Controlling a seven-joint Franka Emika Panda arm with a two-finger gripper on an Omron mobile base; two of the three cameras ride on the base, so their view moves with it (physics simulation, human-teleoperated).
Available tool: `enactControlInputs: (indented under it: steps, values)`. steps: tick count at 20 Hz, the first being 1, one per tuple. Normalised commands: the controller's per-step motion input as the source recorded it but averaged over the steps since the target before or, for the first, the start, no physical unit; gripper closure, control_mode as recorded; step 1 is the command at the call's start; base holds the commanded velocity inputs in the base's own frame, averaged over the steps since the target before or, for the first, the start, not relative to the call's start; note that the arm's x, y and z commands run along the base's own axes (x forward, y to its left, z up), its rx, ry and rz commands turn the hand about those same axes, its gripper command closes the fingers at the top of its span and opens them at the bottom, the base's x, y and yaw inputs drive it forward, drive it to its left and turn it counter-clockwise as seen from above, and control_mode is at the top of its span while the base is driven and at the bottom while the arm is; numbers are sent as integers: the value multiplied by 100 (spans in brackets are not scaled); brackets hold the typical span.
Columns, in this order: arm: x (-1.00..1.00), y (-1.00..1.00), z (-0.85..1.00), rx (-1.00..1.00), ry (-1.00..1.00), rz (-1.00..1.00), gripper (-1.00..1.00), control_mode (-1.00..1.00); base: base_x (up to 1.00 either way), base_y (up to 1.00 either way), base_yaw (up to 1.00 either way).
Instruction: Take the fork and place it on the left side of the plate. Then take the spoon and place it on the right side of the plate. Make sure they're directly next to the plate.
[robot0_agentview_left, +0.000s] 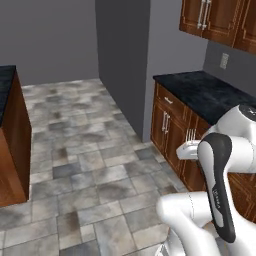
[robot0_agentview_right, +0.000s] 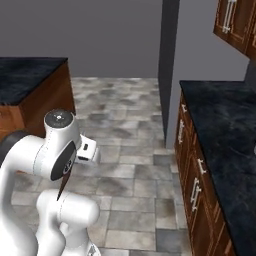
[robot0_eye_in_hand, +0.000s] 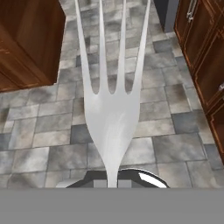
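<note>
Tines of the fork (robot0_eye_in_hand: 111, 94) fill the upper part of the hand view, four silver prongs fanning up toward twelve o'clock from a neck that drops to six o'clock, where the gripper (robot0_eye_in_hand: 113, 180) is clamped narrow around it; the fingers themselves are mostly hidden beneath the neck, and the dark handle is out of sight below them. Going left to right across that view, a wooden cabinet block (robot0_eye_in_hand: 28, 39) stands at ten o'clock, grey stone floor tiles (robot0_eye_in_hand: 43, 122) spread behind the fork, and a run of brown cupboard doors (robot0_eye_in_hand: 205, 65) sits at two to three o'clock. From the left base view the tines (robot0_agentview_left: 190, 135) poke up as thin pale lines near the arm's wrist, at about nine o'clock of the big white elbow, with the dark counter (robot0_agentview_left: 210, 92) at one o'clock beyond. From the right base view the hand (robot0_agentview_right: 86, 149) points out over open floor and a second stretch of that dark worktop (robot0_agentview_right: 225, 130) runs along three o'clock. Neither the plate nor the spoon is visible, so the fork is evidently in transit. To carry this step well, I would judge the grip should stay firm and the wrist steady, since such a slim neck could swivel between the fingers, and the fork should be lowered flat, touching-close to the plate's left rim.
</note>
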Motion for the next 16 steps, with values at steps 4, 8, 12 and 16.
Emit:
enactControlInputs:
  steps: [4,8,12,16]
  values:
    - [0,0,0,0,0,0,100,100,28,39,12]
    - [0,0,0,0,0,0,100,100,94,7,8]
    - [0,0,0,0,0,0,100,100,100,0,7]
    - [0,0,0,0,0,0,100,100,100,1,8]
